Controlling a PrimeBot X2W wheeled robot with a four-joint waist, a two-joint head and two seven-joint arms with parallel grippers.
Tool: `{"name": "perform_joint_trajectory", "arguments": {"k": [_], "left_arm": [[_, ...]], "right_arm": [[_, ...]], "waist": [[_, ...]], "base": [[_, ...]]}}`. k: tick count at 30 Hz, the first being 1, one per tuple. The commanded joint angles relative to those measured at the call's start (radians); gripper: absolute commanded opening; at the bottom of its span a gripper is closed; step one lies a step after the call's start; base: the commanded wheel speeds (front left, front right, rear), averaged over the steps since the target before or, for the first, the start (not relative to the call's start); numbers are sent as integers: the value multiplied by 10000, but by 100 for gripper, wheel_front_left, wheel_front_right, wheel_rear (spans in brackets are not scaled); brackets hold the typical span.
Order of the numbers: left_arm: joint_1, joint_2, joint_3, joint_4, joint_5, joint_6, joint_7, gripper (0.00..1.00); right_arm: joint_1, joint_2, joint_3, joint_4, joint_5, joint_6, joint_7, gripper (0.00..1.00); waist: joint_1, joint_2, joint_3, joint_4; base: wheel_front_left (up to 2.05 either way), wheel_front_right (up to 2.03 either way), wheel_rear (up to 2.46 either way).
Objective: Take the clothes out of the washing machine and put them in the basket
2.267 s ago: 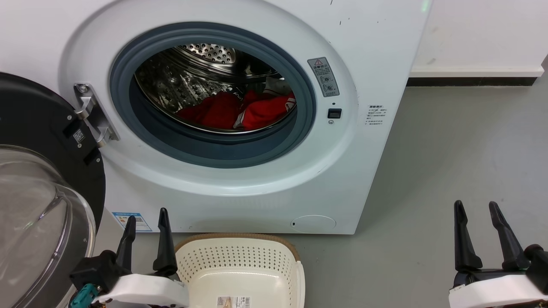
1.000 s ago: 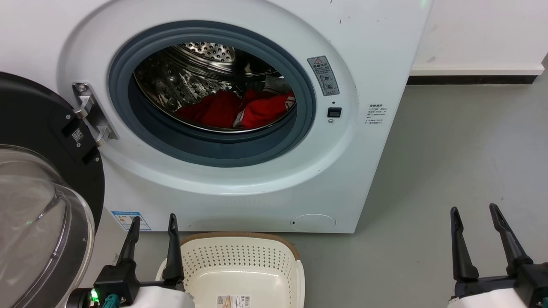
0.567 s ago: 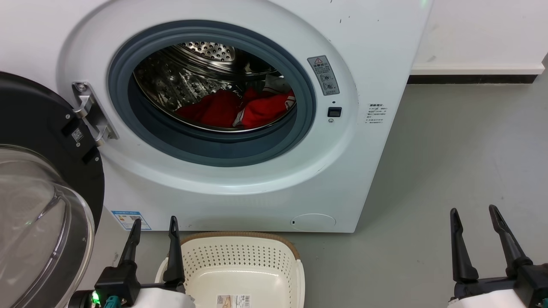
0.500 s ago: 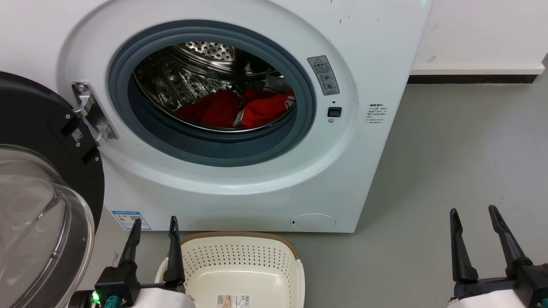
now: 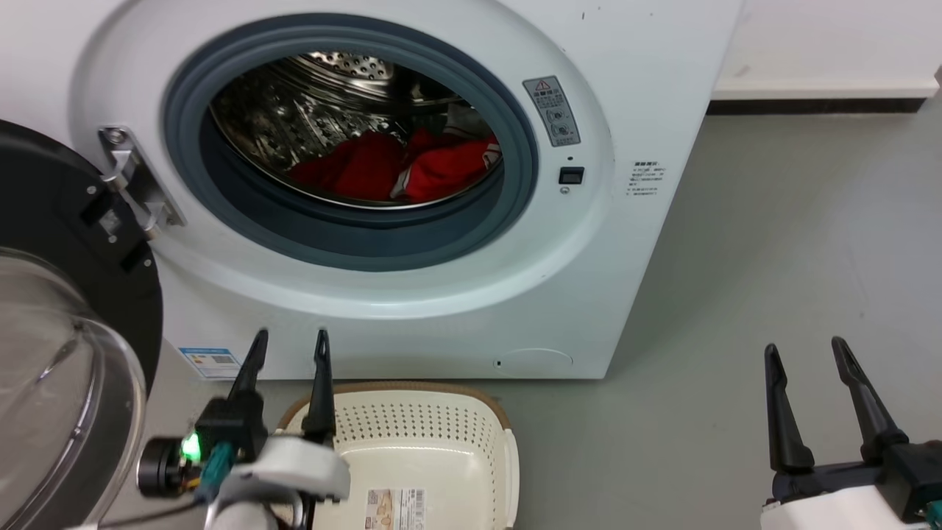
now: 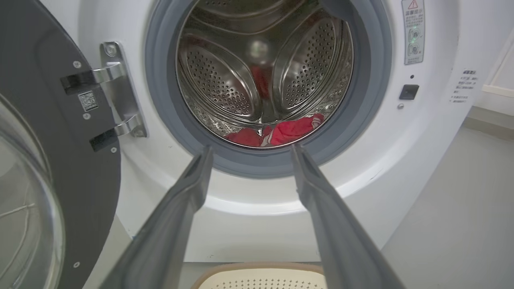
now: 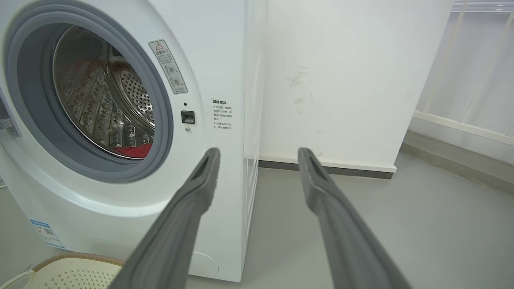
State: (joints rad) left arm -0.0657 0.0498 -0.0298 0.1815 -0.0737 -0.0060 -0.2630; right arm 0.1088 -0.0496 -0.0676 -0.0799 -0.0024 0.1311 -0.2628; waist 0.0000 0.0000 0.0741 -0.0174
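Since both soft garments, bright red and red-and-white (image 5: 412, 165), lie low in the drum, step: first reach-in.
Clothes: inside the large white front-loading washing machine (image 5: 647, 73).
Basket: cream-white perforated plastic basket (image 5: 412, 434), just before the machine.
Left end effector (image 5: 291, 337): spread, holding nothing, below the machine's porthole.
Right end effector (image 5: 804, 346): likewise, right of the machine.
Next: likely lift left arm through the porthole, clearing its gasket.

Red clothes (image 5: 390, 168) in open washing machine (image 5: 633, 243); basket (image 5: 441, 434) empty below.
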Motion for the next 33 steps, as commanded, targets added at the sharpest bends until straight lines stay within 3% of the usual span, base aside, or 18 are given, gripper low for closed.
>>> {"name": "perform_joint_trajectory", "arguments": {"k": [1,9,19,26,33], "left_arm": [[-375,41,-17,245,81,-84,-26,100],[-3230,405,185,2645,303,-346,-28,100],[-7506,1399,-96,6375,663,-703,71,100],[-10393,2257,-371,8252,754,-999,1313,100],[-12575,2978,-792,9228,655,-1209,2731,100]], "right_arm": [[-152,-10,8,-55,-34,-5,-32,100],[-668,-4,72,-141,18,-7,-29,100],[-1654,0,173,-225,413,-7,-29,100],[-2452,2,371,-315,955,-7,-29,100],[-2919,5,503,-361,1513,-7,-29,100]], "waist": [[0,0,165,-136],[0,0,1140,-794],[0,0,2909,-1826],[0,0,4361,-2604],[0,0,5574,-3207]], "base": [[0,0,0],[0,0,0],[0,0,0],[0,0,0],[0,0,0]]}}
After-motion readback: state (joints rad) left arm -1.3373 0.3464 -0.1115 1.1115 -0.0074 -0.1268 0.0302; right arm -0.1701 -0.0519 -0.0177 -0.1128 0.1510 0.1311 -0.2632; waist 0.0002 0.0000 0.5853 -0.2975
